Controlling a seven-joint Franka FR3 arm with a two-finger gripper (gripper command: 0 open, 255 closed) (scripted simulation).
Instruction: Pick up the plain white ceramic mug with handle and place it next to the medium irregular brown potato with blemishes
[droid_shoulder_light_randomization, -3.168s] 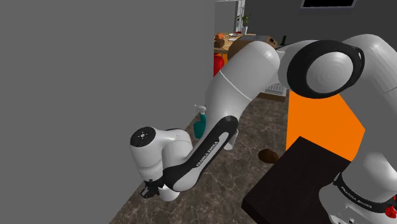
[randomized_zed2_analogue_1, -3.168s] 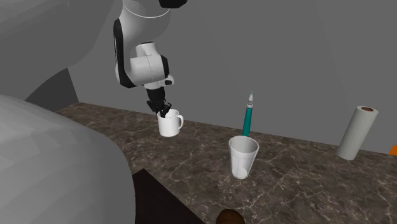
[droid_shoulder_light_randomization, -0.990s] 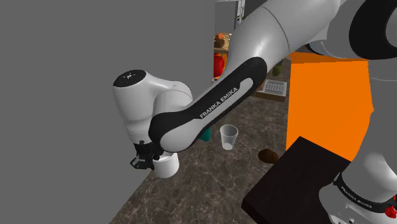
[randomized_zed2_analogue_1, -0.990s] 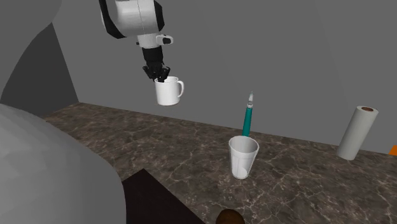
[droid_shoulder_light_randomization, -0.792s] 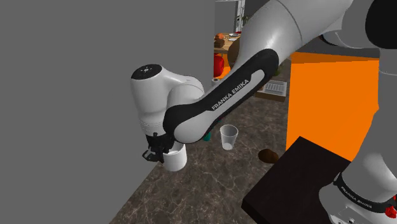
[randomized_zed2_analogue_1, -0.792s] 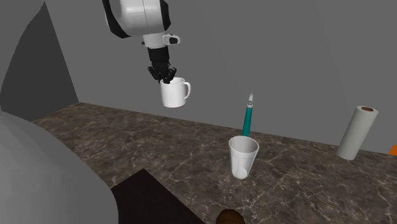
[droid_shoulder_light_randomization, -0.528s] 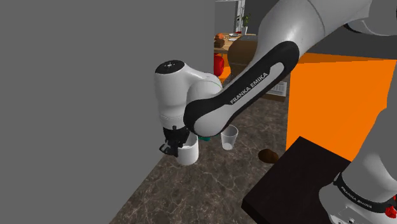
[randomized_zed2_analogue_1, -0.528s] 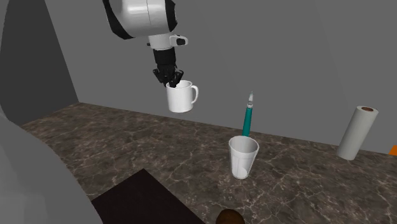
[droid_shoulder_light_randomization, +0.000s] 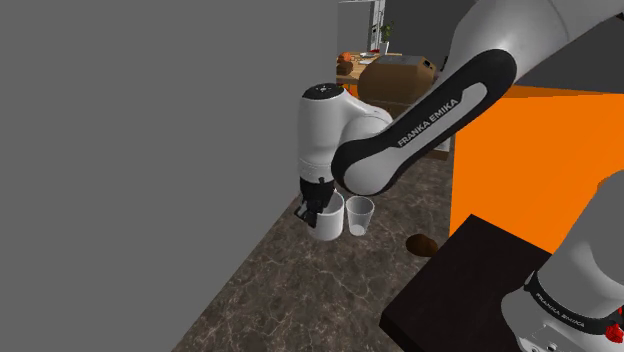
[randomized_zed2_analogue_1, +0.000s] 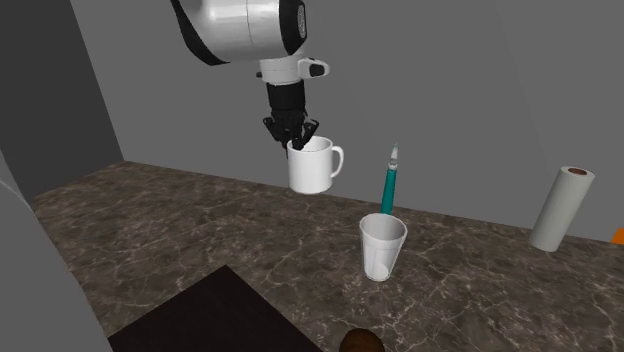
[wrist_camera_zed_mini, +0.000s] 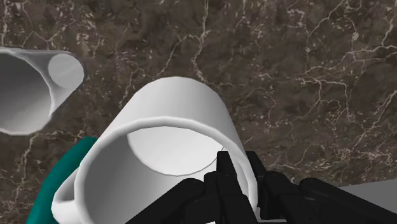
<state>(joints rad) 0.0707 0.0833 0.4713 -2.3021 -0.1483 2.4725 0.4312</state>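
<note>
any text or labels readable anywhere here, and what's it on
"FRANKA EMIKA": white letters on the black band of the arm's forearm, in the shoulder view.
Small white lettering on the arm's base next to the stand: too small to read with confidence.
No text on the white mug, the clear cup, the teal bottle or the paper roll.

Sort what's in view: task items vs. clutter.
Job:
- white mug, in the air, clasped at its rim by the claw
- brown potato, on the countertop

Lying about:
- white tumbler
- teal slim bottle
- paper towel roll
</note>
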